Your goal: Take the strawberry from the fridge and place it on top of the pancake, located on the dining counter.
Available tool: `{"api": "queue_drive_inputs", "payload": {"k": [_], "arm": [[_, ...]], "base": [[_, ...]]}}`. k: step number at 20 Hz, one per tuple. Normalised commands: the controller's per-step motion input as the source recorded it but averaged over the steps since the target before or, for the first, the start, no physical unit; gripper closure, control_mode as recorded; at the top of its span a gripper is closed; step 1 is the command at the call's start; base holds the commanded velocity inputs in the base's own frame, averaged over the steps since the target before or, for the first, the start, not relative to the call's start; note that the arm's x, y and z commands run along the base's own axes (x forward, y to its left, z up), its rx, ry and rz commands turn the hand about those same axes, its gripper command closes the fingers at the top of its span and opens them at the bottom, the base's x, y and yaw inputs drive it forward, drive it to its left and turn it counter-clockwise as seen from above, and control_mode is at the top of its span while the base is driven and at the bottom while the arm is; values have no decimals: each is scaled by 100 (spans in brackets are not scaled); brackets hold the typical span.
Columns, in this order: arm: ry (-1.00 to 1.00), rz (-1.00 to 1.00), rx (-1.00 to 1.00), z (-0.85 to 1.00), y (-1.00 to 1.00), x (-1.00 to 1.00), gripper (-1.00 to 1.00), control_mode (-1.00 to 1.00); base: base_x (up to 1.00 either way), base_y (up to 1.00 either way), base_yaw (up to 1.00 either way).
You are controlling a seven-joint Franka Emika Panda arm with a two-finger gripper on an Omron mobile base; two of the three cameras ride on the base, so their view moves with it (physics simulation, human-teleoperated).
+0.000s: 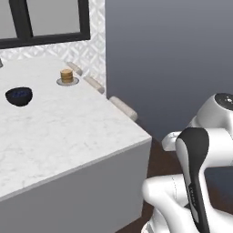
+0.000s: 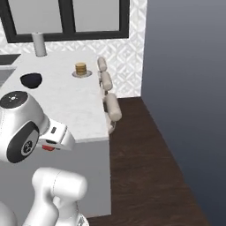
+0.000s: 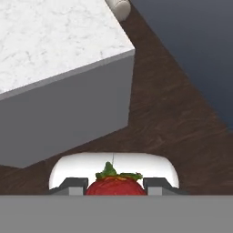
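Observation:
The strawberry, red with a green leafy cap, sits pinched between my two dark fingertips at the bottom of the hand view. My gripper is shut on it, low beside the near corner of the dining counter. In the right base view, a red bit of the strawberry peeks from under my hand. The pancake, a small golden stack on a grey plate, stands far back on the white marble dining counter. The fridge is out of view.
A dark blue bowl rests on the counter left of the pancake. Round beige stools line the counter's right side. A grey cylinder stands at the back. Dark wood floor and a dark wall lie to the right.

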Motion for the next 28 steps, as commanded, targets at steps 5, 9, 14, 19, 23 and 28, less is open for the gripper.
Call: {"api": "queue_drive_inputs", "payload": {"k": [5, 9, 14, 19, 23, 28], "arm": [[0, 0, 0, 0, 0, 0, 100, 100], [0, 0, 0, 0, 0, 0, 100, 100], [0, 0, 0, 0, 0, 0, 100, 100], [0, 0, 0, 0, 0, 0, 100, 100], [0, 0, 0, 0, 0, 0, 100, 100], [0, 0, 0, 0, 0, 0, 100, 100]], "base": [[100, -100, 36], [88, -100, 38], [64, -100, 46], [65, -100, 50], [80, -100, 51], [86, -100, 45]]}}
